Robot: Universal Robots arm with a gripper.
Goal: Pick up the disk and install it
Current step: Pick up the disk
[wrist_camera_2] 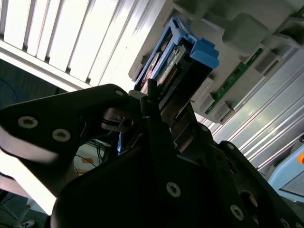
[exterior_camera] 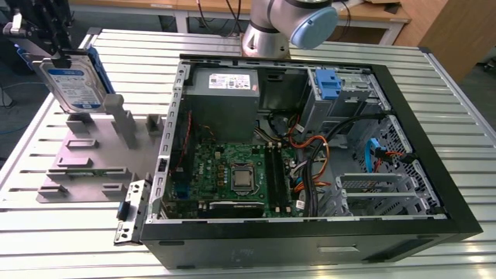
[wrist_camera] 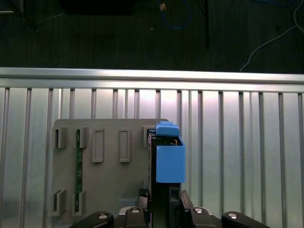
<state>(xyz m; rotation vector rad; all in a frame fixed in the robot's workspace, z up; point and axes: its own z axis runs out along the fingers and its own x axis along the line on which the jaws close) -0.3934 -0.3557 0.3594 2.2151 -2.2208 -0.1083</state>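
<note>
The disk (exterior_camera: 74, 84) is a silver drive with a white-and-blue label and blue side rails. It stands on edge, slightly tilted, at the exterior view's far left, over the grey holder plate (exterior_camera: 93, 157). My gripper (exterior_camera: 53, 55) is shut on its upper end. In both wrist views the black fingers clamp the drive, with the blue rail (wrist_camera: 170, 159) end-on and the drive's edge (wrist_camera_2: 173, 66) running away from the gripper (wrist_camera_2: 154, 102). I cannot tell whether its lower edge still touches the holder (wrist_camera: 111, 161).
An open computer case (exterior_camera: 457, 215) lies on the slatted metal table (exterior_camera: 465, 133), with motherboard (exterior_camera: 236, 177), cables and a drive cage holding a bare blue bracket (exterior_camera: 329, 84). The arm's base (exterior_camera: 268, 35) stands behind it. A green memory stick (exterior_camera: 85, 164) sits in the holder.
</note>
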